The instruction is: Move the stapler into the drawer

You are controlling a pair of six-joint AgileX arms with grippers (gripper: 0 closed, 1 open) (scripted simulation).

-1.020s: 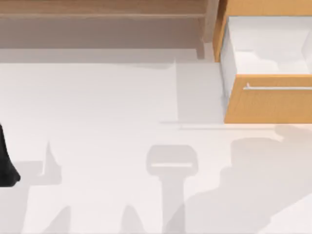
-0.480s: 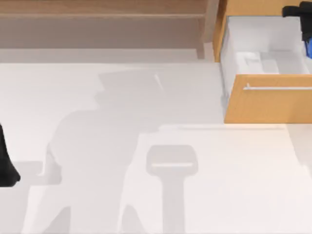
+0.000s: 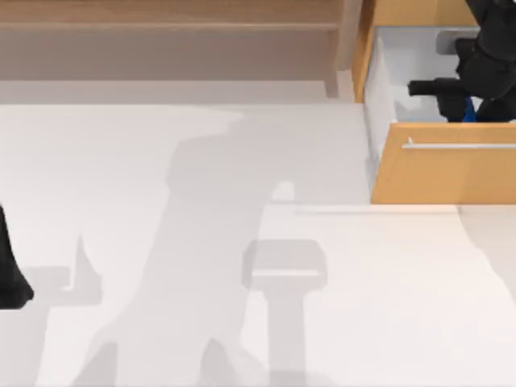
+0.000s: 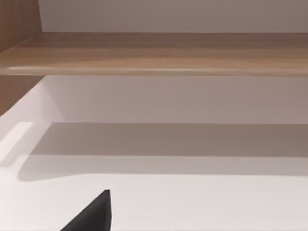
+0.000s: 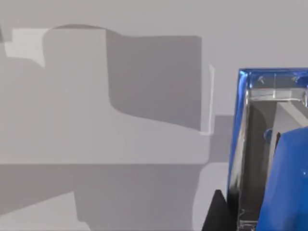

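The drawer (image 3: 443, 173) stands pulled open at the back right, with an orange-tan front, a thin silver bar handle (image 3: 459, 146) and white-grey inner walls (image 3: 377, 89). My right gripper (image 3: 466, 106) hangs down into the open drawer, shut on the blue stapler (image 3: 470, 114), most of which is hidden under the black arm. In the right wrist view the stapler (image 5: 288, 168) shows blue with a silver metal inside, close above the drawer's grey floor (image 5: 120, 144), with one black fingertip (image 5: 216, 214) beside it. My left arm (image 3: 10, 274) is parked at the table's left edge.
A wide brown wooden shelf (image 3: 161, 16) runs along the back, left of the drawer, and appears in the left wrist view as the shelf (image 4: 154, 53). The white table (image 3: 242, 161) carries only shadows in its middle and front.
My right arm has come in from the right edge and lowered over the drawer, carrying the stapler further left and down inside it. The left arm has stayed still.
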